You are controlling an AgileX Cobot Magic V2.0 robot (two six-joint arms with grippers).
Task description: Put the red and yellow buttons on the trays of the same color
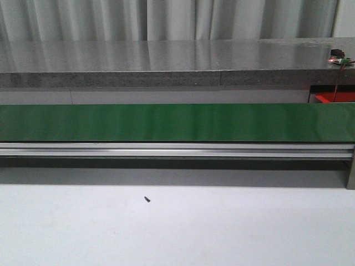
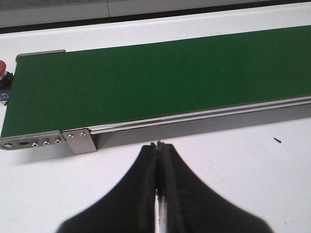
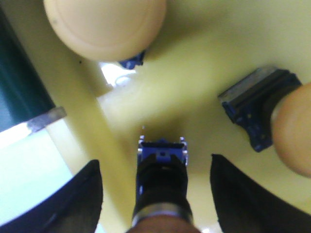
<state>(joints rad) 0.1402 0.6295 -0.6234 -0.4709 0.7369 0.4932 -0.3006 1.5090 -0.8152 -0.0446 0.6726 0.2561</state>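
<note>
In the right wrist view my right gripper [image 3: 155, 165] is open above the yellow tray [image 3: 209, 58]. A yellow button [image 3: 161, 187] with a blue base lies on the tray between the spread fingers, touching neither. Two more yellow buttons [image 3: 104, 24] [image 3: 291, 131] lie in the same tray. In the left wrist view my left gripper [image 2: 158, 145] is shut on nothing, over the white table just before the green conveyor belt [image 2: 160, 82]. A red button [image 2: 2, 68] shows beside the belt's end. A red tray [image 1: 333, 98] peeks out at the far right of the front view. Neither gripper appears in the front view.
The green belt [image 1: 177, 122] with its aluminium rail [image 1: 177, 149] crosses the whole front view. Behind it runs a grey stone counter [image 1: 166, 64]. A small dark screw [image 1: 147, 199] lies on the white table.
</note>
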